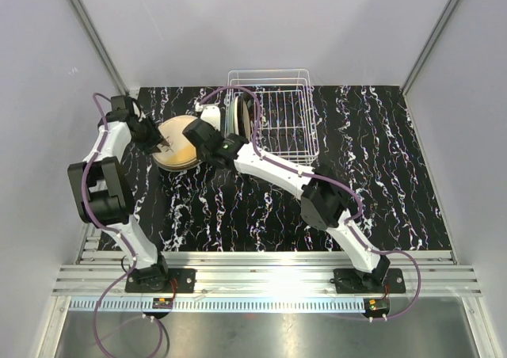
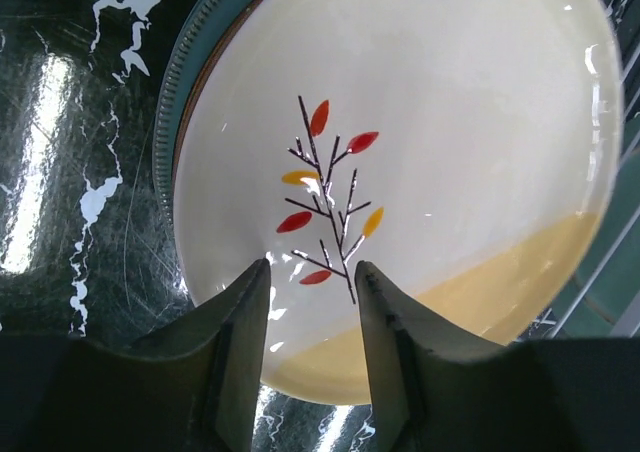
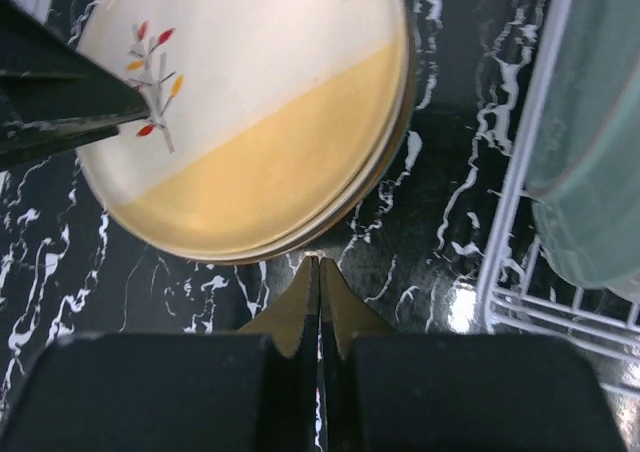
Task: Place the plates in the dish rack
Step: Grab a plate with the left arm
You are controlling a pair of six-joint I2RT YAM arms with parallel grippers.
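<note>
Table (image 1: pixel 380 176): a black top veined with white is seen filling the middle of the overhead view.

Dish rack (image 1: pixel 273 74): a white wire basket is set at the upper centre of the overhead view. Its wires (image 3: pixel 515 202) are seen at the right edge of the right wrist view.

Stack of plates (image 1: pixel 176 154): the plates are laid flat on the table, just left of the rack and apart from it.

Top plate (image 2: pixel 440 112): part cream and part yellow, it is marked with a twig print (image 2: pixel 325 207) of red and orange leaves. It is seen at the upper left of the right wrist view (image 3: pixel 260 122).

Teal-rimmed plate (image 2: pixel 170 97): only a ribbed rim is shown under the top plate, at the left of the left wrist view.

Racked plates (image 1: pixel 238 116): these are stood on edge at the left end of the rack. A pale green one (image 3: pixel 590 162) is seen behind the wires.

Left gripper (image 2: pixel 312 266): the fingers (image 2: pixel 245 332) are held moderately apart over the near part of the top plate, their tips either side of the twig print's foot. Nothing is gripped; contact with the plate cannot be told.

Right gripper (image 3: pixel 319 267): the fingers are pressed together with nothing between them. Their tips are placed just beside the lower edge of the stack.
</note>
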